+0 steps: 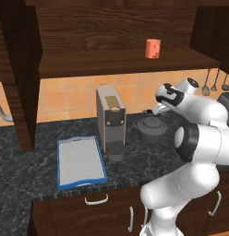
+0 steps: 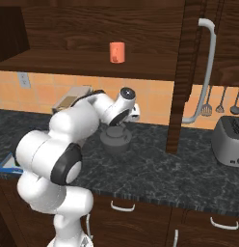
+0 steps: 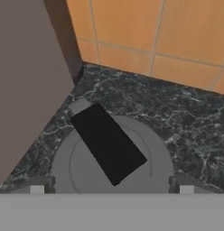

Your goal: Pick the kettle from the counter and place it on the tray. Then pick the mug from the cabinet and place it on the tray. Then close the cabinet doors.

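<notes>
We see our gripper (image 3: 111, 188) hanging right above the kettle (image 3: 109, 158), looking straight down on its lid and black handle. The two finger tips (image 3: 37, 188) stand wide apart, one on each side of the kettle's round body, and they hold nothing. Whether they touch the kettle we cannot tell.

The kettle (image 1: 152, 127) sits on the dark stone table (image 1: 24, 161), directly beneath the gripper. Just to one side of the gripper stands the tall beige-grey coffee machine (image 1: 110, 120), close beside the kettle. Beyond that machine, farther from the gripper, lies the blue-rimmed tray (image 1: 80, 161), flat on the table and bare.

High above the gripper, the orange-red mug (image 2: 117, 52) stands upright on the shelf of the open cabinet (image 2: 83, 62). A cabinet door (image 2: 198, 62) with a long silver bar handle hangs open on the far side of the gripper from the tray. A toaster (image 2: 229, 141) rests on the table past that door, well apart from the gripper.
</notes>
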